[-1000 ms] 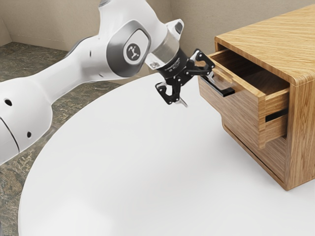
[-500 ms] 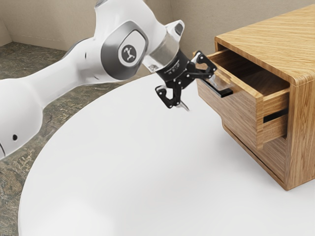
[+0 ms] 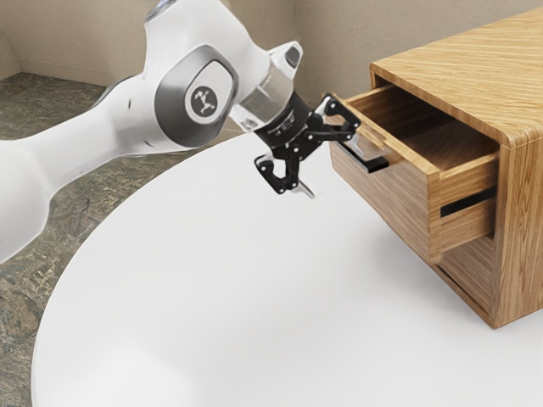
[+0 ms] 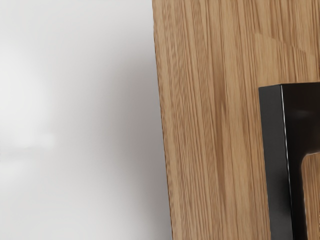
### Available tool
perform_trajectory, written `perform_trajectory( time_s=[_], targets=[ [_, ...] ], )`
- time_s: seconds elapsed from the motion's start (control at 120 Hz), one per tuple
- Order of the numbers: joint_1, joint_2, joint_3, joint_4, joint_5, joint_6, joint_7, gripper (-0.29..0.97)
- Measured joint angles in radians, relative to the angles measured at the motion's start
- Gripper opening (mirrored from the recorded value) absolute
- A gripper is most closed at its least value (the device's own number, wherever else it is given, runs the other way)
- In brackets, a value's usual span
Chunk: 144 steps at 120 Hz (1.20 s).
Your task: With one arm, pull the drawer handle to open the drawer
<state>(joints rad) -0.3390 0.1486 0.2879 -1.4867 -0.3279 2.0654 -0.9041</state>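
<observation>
– At the top of the cabinet [image 3: 475,85], the drawer [image 3: 386,191] stands partly out. And the gripper [image 3: 307,154]?
– Spread wide, one finger against the handle [image 3: 361,158]. I'd pull straight back, level, so it can't slip off

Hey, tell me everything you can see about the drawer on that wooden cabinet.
The drawer is a light, grained wooden box in the upper part of the cabinet, slid partly out toward the exterior view's left and level. What shows of its inside is bare wood. A black bar handle runs across its front panel. The open gripper has one of its fingers at the handle; nothing else touches the drawer.
</observation>
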Motion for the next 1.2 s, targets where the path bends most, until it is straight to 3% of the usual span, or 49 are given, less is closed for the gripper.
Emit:
perform_trajectory(
  time_s=[1.2],
  targets=[
    [-0.026, -0.203, 0.001, -0.246, 0.076, 0.076, -0.022, 0.68]
  ],
)
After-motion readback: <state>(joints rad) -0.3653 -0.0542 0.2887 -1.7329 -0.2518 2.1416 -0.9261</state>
